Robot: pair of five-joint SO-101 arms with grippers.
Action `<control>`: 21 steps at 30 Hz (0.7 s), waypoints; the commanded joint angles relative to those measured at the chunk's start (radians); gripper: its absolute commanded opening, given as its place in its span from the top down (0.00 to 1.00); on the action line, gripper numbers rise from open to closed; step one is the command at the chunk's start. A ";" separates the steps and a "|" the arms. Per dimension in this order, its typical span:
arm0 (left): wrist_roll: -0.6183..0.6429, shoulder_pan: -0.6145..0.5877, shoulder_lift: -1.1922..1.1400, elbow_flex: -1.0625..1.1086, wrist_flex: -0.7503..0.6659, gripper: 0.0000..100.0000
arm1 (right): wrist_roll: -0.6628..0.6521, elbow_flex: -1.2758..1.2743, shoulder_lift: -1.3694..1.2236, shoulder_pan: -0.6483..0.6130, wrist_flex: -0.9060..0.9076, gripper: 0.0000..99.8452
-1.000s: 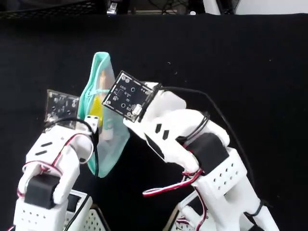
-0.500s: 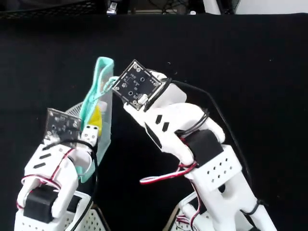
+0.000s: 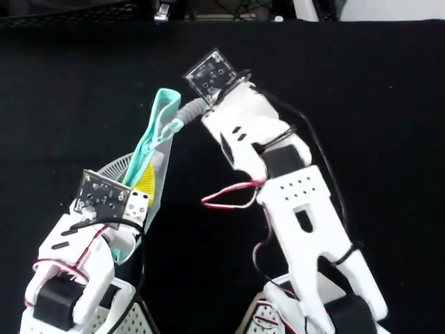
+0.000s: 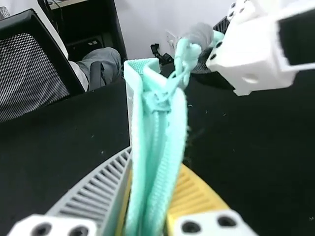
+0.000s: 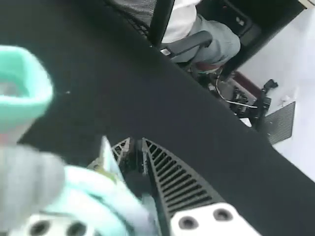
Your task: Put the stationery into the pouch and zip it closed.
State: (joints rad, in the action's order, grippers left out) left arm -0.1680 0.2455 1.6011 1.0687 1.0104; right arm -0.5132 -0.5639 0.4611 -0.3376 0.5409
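Observation:
A teal-zippered pouch (image 3: 154, 139) with a see-through side is held off the black table, stretched between both arms. My left gripper (image 3: 132, 174) is shut on its near end, the grey and yellow fingers (image 4: 197, 196) clamping the zipper band (image 4: 157, 147). At the far end, my right gripper (image 3: 182, 118) is shut on the teal zipper pull (image 3: 170, 129), also seen as the pull (image 4: 182, 64) beside the slider. The right wrist view shows the pouch's end tab (image 5: 22, 83) past my right gripper (image 5: 98, 191). What the pouch holds is hidden.
The black tablecloth (image 3: 361, 90) stretches open to the right and at the far side, up to the table's back edge (image 3: 222, 21). Both arm bases (image 3: 292, 313) crowd the front edge. An office chair (image 4: 34, 64) stands beyond the table.
My right gripper has travelled along the pouch to its far end, drawing the zipper pull with it. The pouch looks narrower, and my left gripper has shifted nearer the front.

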 commanded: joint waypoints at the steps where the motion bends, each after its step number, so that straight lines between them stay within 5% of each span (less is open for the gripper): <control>1: -0.006 0.007 -0.005 0.002 0.015 0.97 | -0.011 0.013 -0.004 0.046 -0.029 0.99; 6: -0.008 0.007 -0.005 0.002 0.014 0.97 | -0.005 0.005 0.036 0.021 -0.015 0.99; 11: -0.005 0.005 -0.005 0.002 0.012 0.97 | -0.005 0.007 0.171 -0.094 0.229 0.98; 18: -0.003 0.005 -0.005 0.004 0.009 0.97 | -0.005 0.004 0.392 -0.190 0.462 0.74; 21: -0.003 0.002 -0.005 0.007 0.009 0.97 | -0.005 -0.028 0.447 -0.259 0.470 0.74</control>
State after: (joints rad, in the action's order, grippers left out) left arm -0.1680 0.2455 1.6011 1.0687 1.0104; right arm -0.5163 -0.5823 0.8462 -0.5370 0.9996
